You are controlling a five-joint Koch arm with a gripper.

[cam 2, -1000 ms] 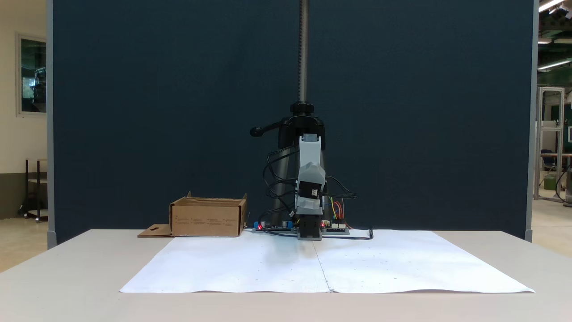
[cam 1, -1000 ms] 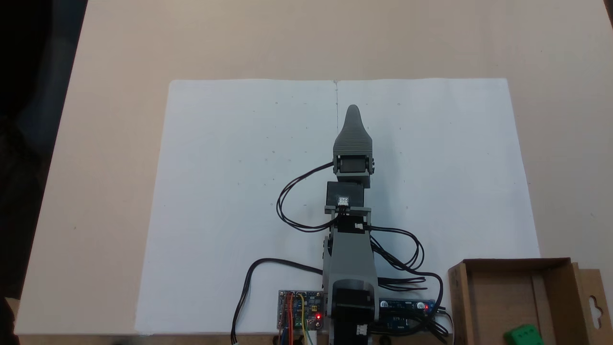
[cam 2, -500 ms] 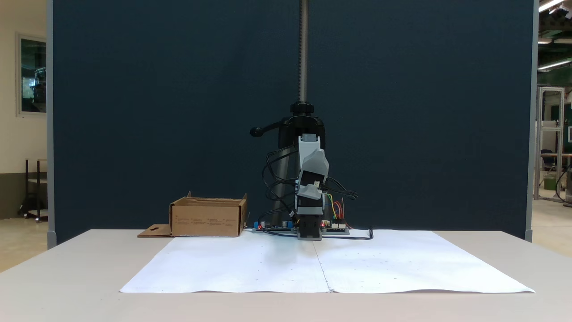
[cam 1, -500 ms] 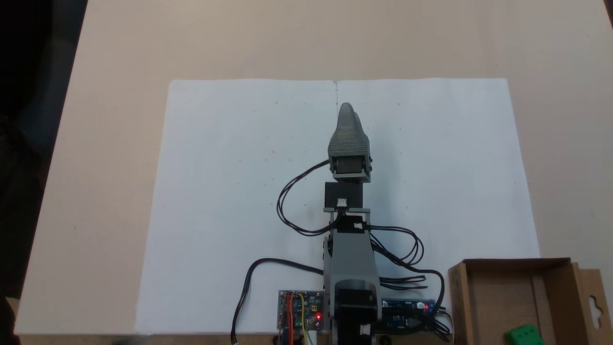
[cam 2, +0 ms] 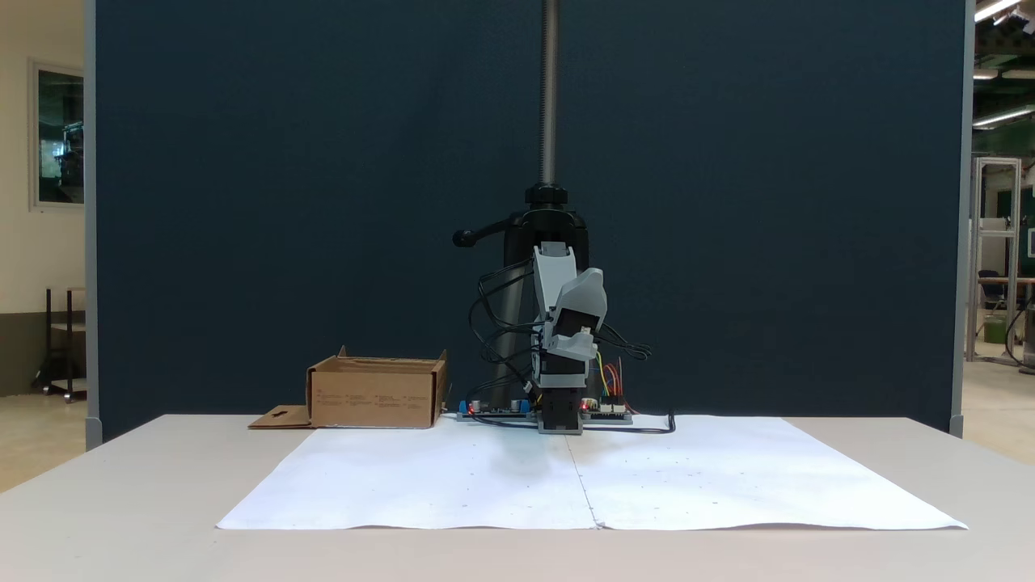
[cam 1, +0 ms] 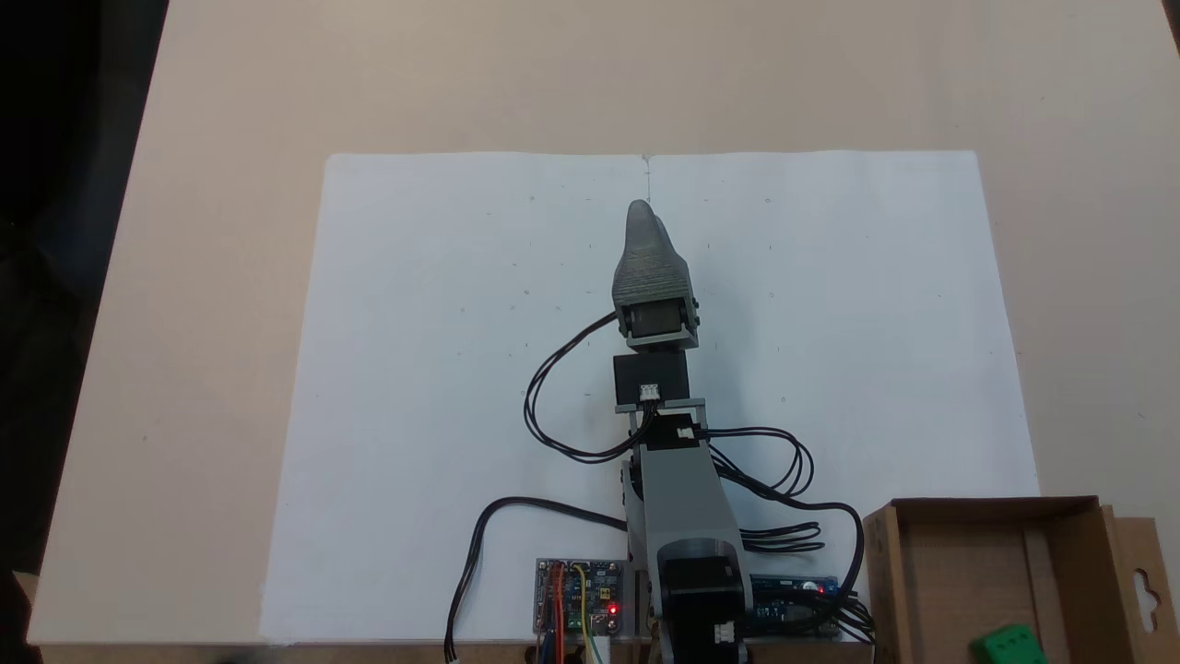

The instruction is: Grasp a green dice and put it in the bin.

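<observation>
Green dice [cam 1: 1011, 644] already sits in the bin [cam 1: 1060, 544] at five o'clock from the arm — task looks done. Gripper [cam 1: 639, 214] over paper [cam 1: 415, 369]; jaw state unclear.

one green dice [cam 1: 1011, 644], one cardboard bin [cam 1: 959, 590], one white paper sheet [cam 1: 415, 369], two circuit boards [cam 1: 579, 596], one arm [cam 1: 678, 498].

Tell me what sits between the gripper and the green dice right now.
In a fixed view from above, the bin's cardboard wall and black cables over white paper lie between the gripper and the dice, which sits inside the bin.
</observation>
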